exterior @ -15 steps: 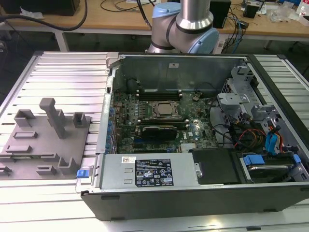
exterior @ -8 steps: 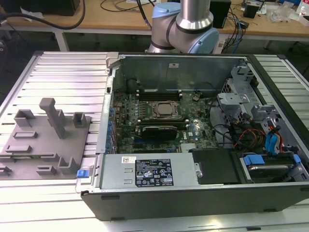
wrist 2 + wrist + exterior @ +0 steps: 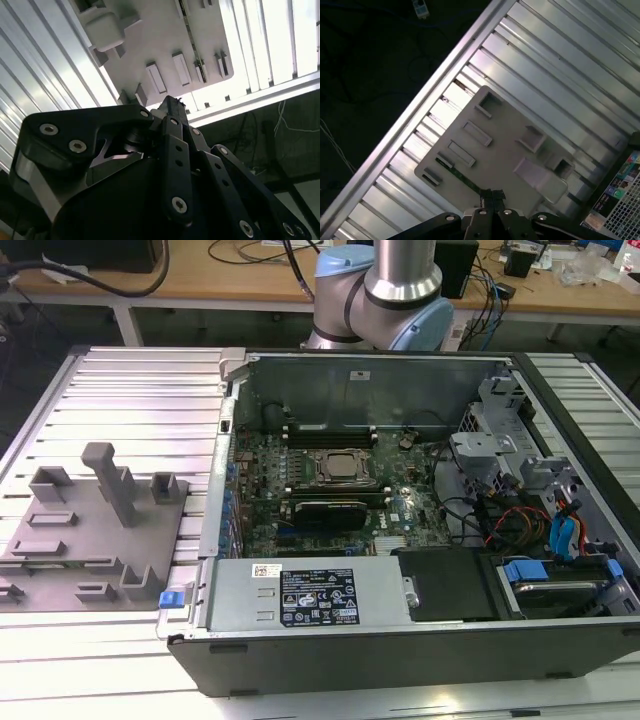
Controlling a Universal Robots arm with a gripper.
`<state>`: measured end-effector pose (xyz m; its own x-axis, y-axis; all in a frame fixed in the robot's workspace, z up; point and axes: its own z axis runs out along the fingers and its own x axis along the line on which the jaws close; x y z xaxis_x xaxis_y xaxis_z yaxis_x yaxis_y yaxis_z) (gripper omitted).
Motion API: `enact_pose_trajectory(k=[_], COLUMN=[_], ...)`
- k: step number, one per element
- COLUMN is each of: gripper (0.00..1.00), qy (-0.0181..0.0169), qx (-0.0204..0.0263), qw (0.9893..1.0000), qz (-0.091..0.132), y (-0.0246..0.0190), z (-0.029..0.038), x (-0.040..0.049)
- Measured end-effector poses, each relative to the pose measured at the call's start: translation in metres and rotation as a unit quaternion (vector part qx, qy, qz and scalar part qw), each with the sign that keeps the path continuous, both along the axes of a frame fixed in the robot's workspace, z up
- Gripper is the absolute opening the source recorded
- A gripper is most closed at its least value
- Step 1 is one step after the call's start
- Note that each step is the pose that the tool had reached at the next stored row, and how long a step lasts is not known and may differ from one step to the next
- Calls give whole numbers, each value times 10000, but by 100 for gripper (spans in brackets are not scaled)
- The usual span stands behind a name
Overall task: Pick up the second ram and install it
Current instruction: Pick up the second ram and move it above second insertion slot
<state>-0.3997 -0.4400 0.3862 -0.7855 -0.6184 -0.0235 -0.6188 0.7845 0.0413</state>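
Overhead, the hand [image 3: 490, 194], pressed together, hangs above the grey tray [image 3: 505, 150] where the second ram [image 3: 458, 174] sits.

Bare ribbed table [image 3: 140, 400] lies open around the grey holder tray [image 3: 100, 540], whose upright posts [image 3: 108, 475] rise near the gripper [image 3: 490, 195]. At three o'clock from the tray, the computer case [image 3: 400, 645] walls block passage.

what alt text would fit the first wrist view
The pincer hangs over a grey holder tray lying on a ribbed metal table. It is close to a thin green strip, likely the second ram, along one edge of the tray.
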Motion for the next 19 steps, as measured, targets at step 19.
enact_pose_trajectory(k=[19], gripper=[11], qy=[0], qx=[0], qw=[9900], qz=[1410], y=[1], z=[0], x=[0])
